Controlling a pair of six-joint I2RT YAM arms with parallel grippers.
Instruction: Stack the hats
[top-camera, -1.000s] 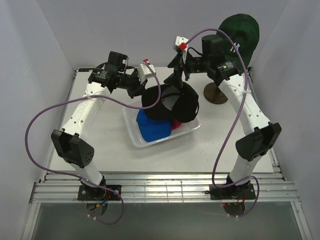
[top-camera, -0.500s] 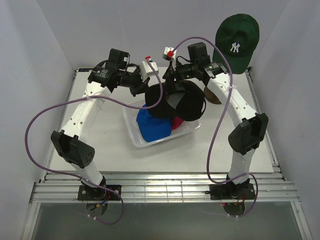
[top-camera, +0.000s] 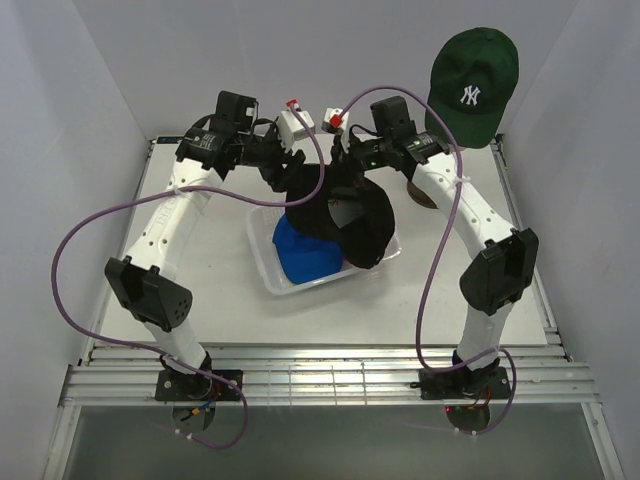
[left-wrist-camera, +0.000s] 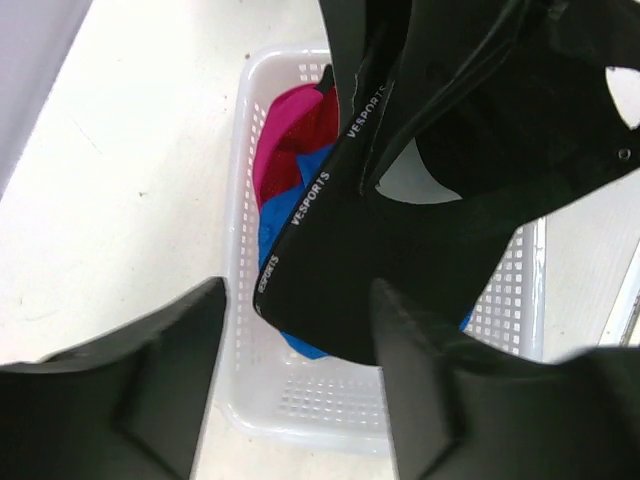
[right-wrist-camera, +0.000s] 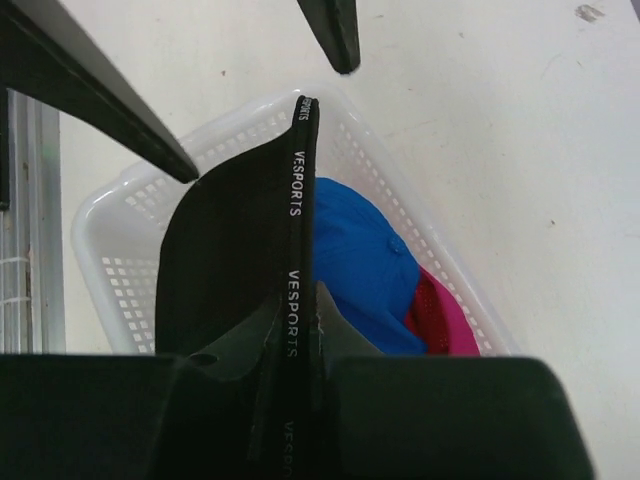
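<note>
A black cap (top-camera: 345, 215) hangs above the clear tray (top-camera: 262, 272). My right gripper (top-camera: 342, 172) is shut on the cap's inner band, which runs between its fingers (right-wrist-camera: 335, 325) in the right wrist view. My left gripper (top-camera: 288, 170) stands open just left of the cap; the left wrist view shows the black cap (left-wrist-camera: 400, 230) beyond its spread fingers (left-wrist-camera: 150, 390), apart from them. In the tray lie a blue cap (top-camera: 305, 252) and a magenta cap (right-wrist-camera: 445, 330). A dark green cap (top-camera: 472, 82) sits high at the back right.
The green cap rests on a head form whose brown stand (top-camera: 428, 198) shows behind my right arm. White walls close in the table on the left, back and right. Purple cables loop from both arms over the table.
My left gripper has opened and let go of the black cap. My right gripper has moved down and shut on the cap's band, and the cap now hangs lower over the tray.
</note>
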